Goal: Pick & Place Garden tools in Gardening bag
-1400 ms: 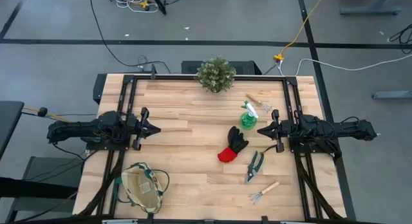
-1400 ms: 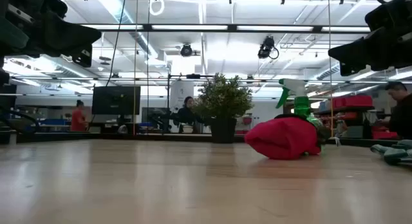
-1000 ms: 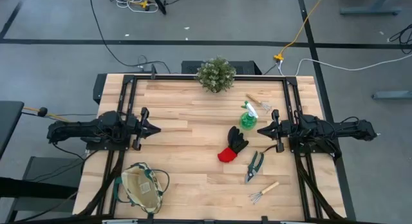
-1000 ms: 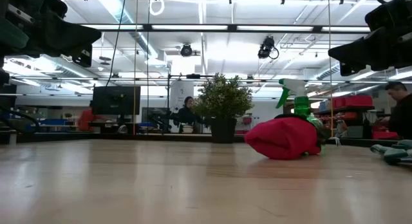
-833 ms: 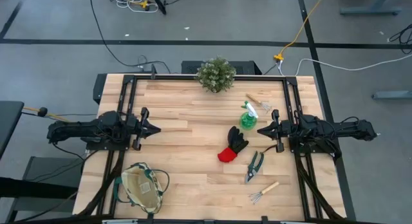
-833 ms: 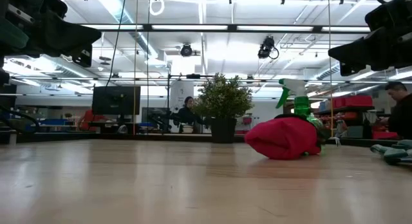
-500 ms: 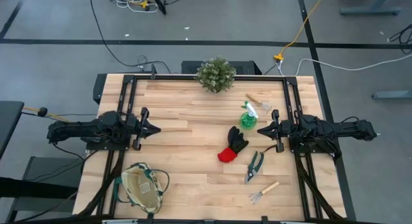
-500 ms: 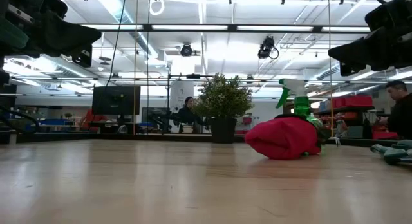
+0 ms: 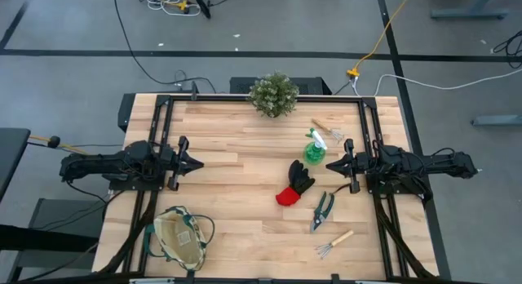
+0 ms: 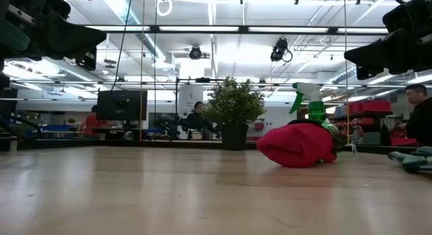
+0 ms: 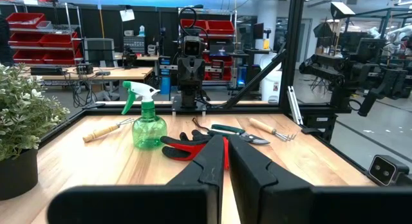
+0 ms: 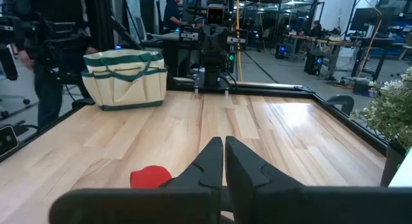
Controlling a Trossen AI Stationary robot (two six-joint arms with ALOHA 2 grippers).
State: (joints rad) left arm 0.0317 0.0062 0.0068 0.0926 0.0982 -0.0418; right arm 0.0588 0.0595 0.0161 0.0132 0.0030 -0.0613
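The black-and-red glove [image 9: 295, 184] lies on the table right of centre, the green spray bottle [image 9: 315, 148] standing just beyond it. The pruning shears [image 9: 323, 210] lie nearer, one mini rake [image 9: 334, 242] near the front edge, the other [image 9: 328, 130] beyond the bottle. The tan gardening bag [image 9: 181, 237] stands at the near left corner. My left gripper [image 9: 198, 163] is shut and empty at the left side; it also shows in its wrist view [image 11: 226, 153]. My right gripper [image 9: 329, 165] is shut and empty at the right side, next to the bottle and glove; it also shows in its wrist view [image 12: 223, 153].
A bushy potted plant [image 9: 274, 95] stands at the middle of the far edge. A black frame [image 9: 261, 99] runs round the tabletop. People show in the room beyond the table [image 10: 418, 113]. Bare wood [image 9: 236, 170] lies between the two grippers.
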